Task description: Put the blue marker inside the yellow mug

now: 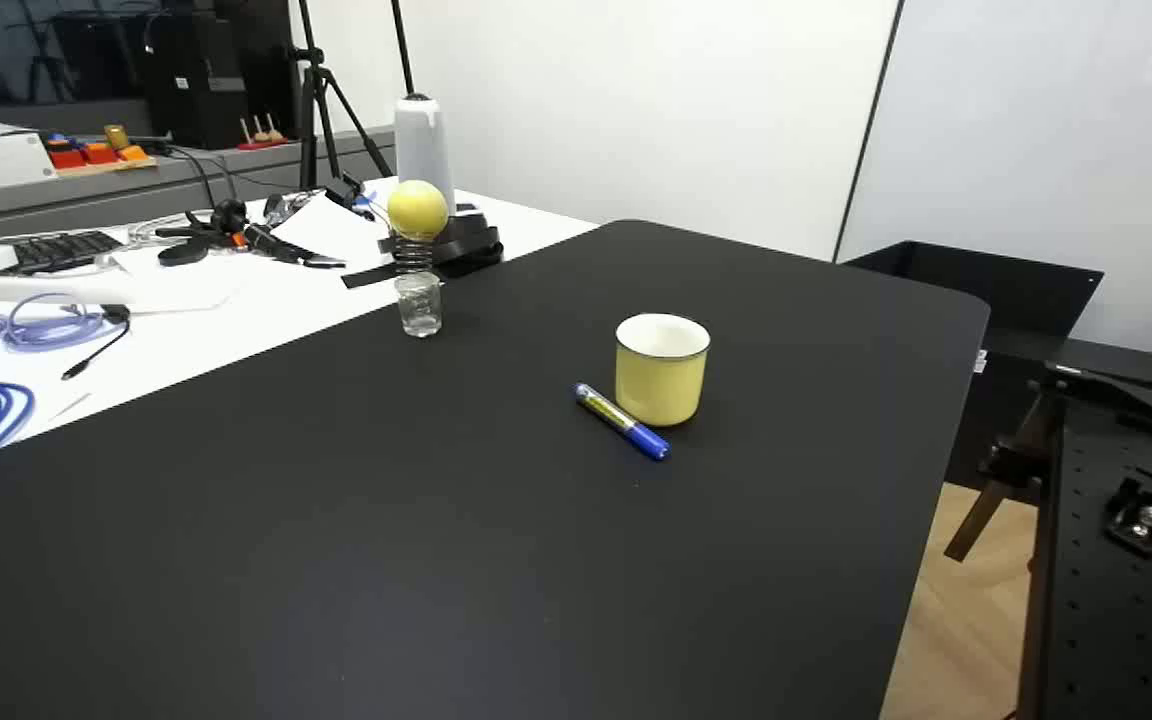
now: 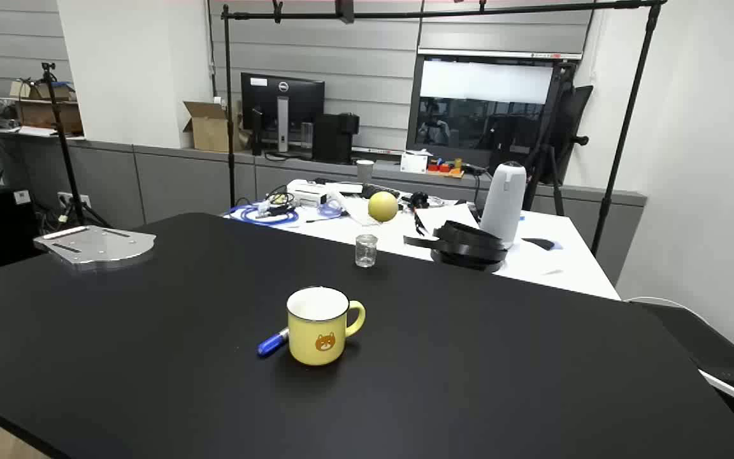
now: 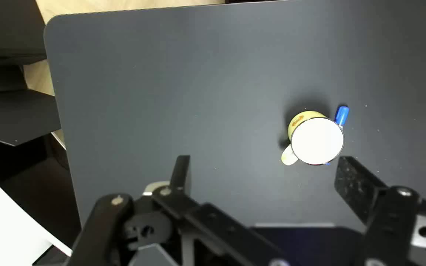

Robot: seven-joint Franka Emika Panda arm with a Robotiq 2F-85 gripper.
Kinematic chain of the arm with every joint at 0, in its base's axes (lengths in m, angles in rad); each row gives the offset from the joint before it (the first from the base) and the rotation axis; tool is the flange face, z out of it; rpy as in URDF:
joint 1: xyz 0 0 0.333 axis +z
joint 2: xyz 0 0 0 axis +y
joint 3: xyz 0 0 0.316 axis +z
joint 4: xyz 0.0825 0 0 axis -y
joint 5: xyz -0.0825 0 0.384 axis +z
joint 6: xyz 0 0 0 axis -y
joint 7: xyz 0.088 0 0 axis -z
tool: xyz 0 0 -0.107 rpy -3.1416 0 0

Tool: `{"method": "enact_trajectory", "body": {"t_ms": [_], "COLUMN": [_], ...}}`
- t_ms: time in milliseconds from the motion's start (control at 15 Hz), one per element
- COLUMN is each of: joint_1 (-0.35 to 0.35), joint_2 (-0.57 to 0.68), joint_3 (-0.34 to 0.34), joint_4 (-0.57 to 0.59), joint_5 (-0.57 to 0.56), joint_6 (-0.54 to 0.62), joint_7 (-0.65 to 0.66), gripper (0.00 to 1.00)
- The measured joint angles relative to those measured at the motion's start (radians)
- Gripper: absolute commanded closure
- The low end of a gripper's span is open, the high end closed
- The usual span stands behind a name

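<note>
Lying just outside the upright yellow mug (image 1: 660, 388) is the blue marker (image 1: 622, 422), the fingers (image 3: 357, 188) spread apart.

The blocky fingers (image 3: 359, 188) are black — pale screws (image 3: 117, 200) stud their links (image 3: 224, 231).

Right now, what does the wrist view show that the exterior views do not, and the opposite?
Only the wrist view shows the gripper, open.
Only the exterior views show, among other things, the yellow ball and the clear container.
All share the black table, the yellow mug and the blue marker, which the mug partly hides in the wrist view.
</note>
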State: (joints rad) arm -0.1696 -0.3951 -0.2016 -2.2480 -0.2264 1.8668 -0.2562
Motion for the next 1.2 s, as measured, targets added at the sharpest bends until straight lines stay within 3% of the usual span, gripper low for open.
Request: {"method": "enact_trajectory", "body": {"t_ms": [933, 1200], "joint_1": [0.006, 0.044], "joint_2": [0.002, 0.038], "joint_3": [0.001, 0.028], "joint_4": [-0.008, -0.084], "joint_5": [0.002, 0.010], "joint_6": [0.008, 0.123], "joint_7": [-0.003, -0.004], "gripper": [0.00, 0.00]}}
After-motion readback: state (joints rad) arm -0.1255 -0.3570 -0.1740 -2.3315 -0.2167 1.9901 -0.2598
